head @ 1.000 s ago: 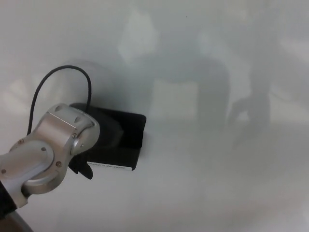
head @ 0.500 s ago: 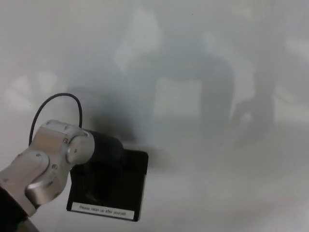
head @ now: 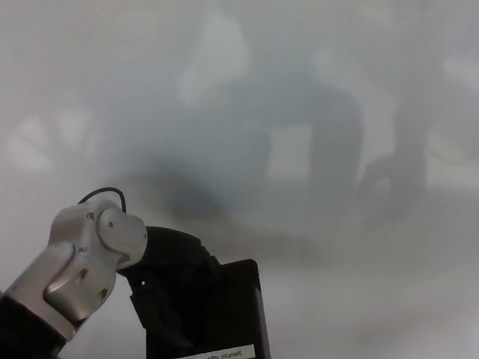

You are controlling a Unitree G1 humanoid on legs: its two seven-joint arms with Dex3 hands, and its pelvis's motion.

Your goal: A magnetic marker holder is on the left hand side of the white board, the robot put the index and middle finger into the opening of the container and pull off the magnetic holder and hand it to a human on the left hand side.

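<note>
While left hand (head: 174, 278) grips (fingers hidden), holder (head: 224, 314) upright, label lowest

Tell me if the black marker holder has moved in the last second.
Yes. The marker holder has dropped lower and rightward against the whiteboard's reflections, with the left hand in it.
</note>
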